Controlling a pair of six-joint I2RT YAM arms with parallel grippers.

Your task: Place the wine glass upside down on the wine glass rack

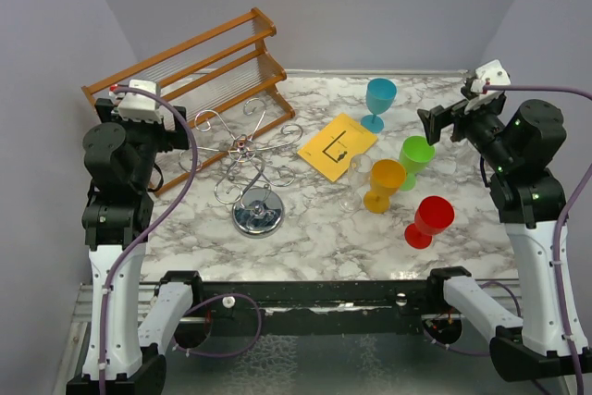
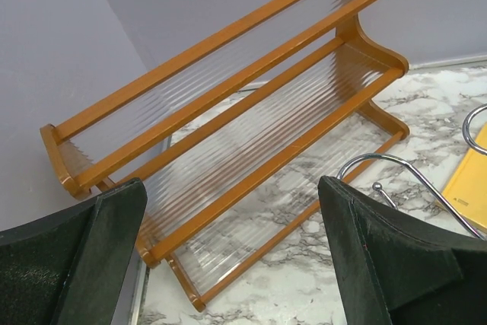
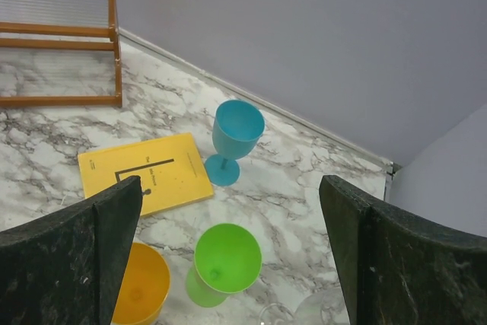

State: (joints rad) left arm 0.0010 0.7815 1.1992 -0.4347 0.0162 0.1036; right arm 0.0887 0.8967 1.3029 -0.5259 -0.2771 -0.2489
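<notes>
The chrome wire wine glass rack [image 1: 245, 150] stands centre-left on its round shiny base [image 1: 258, 216]; one curled arm shows in the left wrist view [image 2: 396, 162]. A clear wine glass [image 1: 355, 182] stands beside an orange one [image 1: 384, 183], with green [image 1: 415, 155], blue [image 1: 379, 100] and red [image 1: 430, 220] glasses nearby. My left gripper [image 1: 174, 120] is open and empty, left of the rack, facing the wooden shelf [image 2: 230, 188]. My right gripper [image 1: 435, 123] is open and empty above the green glass [image 3: 227, 258] and blue glass [image 3: 236, 131]. The clear glass's rim shows at the bottom edge of the right wrist view [image 3: 300, 314].
A slatted orange-brown wooden shelf rack [image 1: 199, 62] stands at the back left, close to my left gripper. A yellow book [image 1: 337, 146] lies flat between the chrome rack and the glasses. Walls close in the marble table [image 1: 314, 238] on the back and sides.
</notes>
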